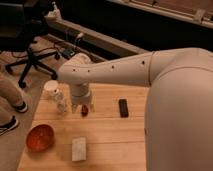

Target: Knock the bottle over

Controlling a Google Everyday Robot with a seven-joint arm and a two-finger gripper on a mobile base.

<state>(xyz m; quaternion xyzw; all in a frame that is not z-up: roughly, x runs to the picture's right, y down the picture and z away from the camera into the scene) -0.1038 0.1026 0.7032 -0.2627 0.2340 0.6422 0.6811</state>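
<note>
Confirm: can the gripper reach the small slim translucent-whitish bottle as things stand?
Probably yes. The gripper hangs close beside the upright bottle, with nothing visible between them. The wide white cup stands just behind the bottle; the small dark-red object is seen between the gripper's fingers.

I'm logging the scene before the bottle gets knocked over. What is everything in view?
bottle: one, translucent-whitish, upright, left part of table
cup: one, white, just behind-left of the bottle
small object: one, dark red, right of the bottle
flat bar: one, black, mid-table
bowl: one, orange-red, front left
block: one, pale, right of the bowl
table: one, light wood
office chair: one, black, floor behind-left
arm: one, white, reaching from right
gripper: one, pale, pointing down beside the bottle
</note>
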